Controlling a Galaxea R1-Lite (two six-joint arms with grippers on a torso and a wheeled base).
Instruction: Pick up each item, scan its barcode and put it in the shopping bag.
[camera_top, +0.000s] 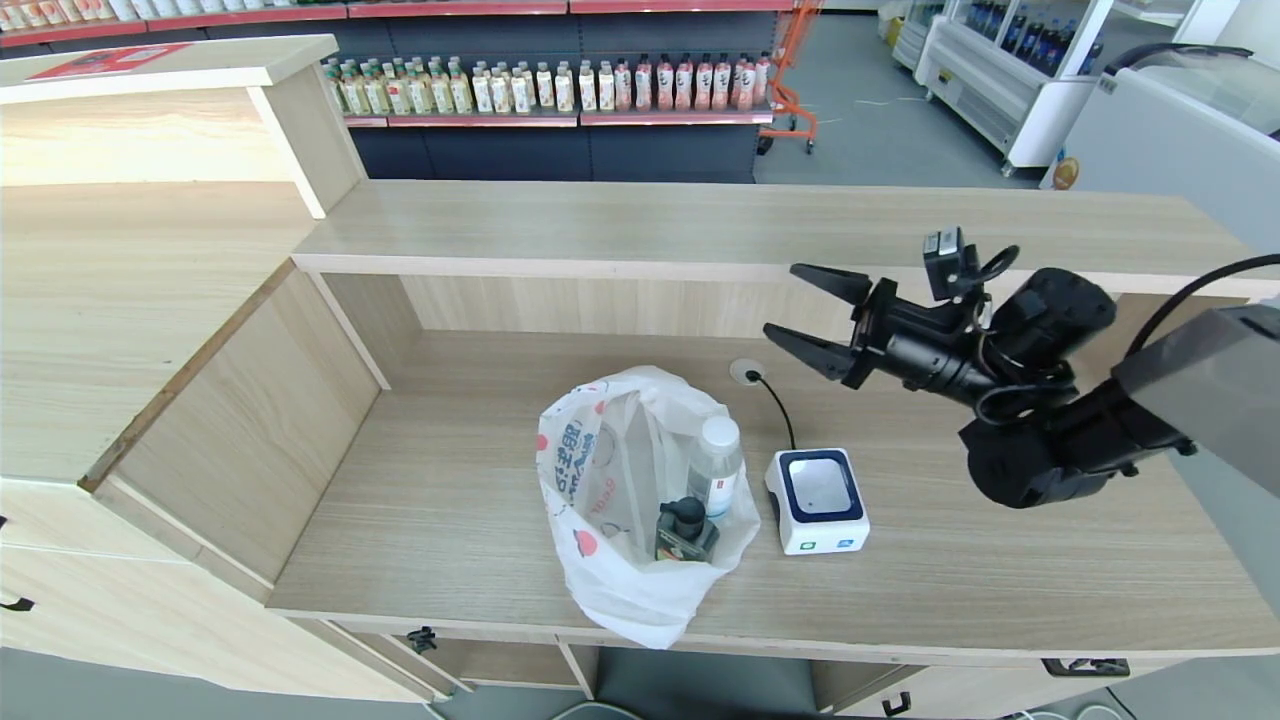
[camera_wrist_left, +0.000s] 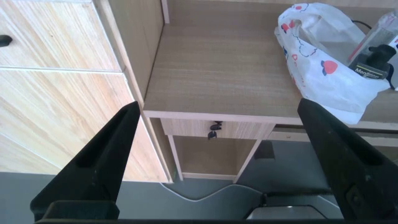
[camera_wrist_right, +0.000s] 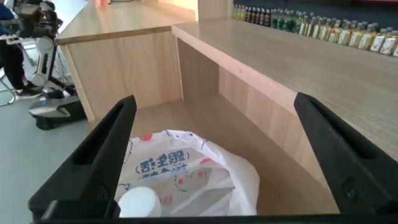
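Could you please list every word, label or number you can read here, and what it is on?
Nothing reads clearly enough to quote.
Shopping bag: blue characters and red print, creased, unreadable.
Dark bottle in the bag: white lettering, blurred.
Clear bottle: label too small.
Scanner: two small icons, no words.
Shelf bottles: labels too small.

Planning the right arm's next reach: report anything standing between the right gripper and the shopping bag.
Nothing visible does. The right gripper, open, hangs above the counter, and the shopping bag stands open nearby; the scanner sits beside the bag, low on the counter.
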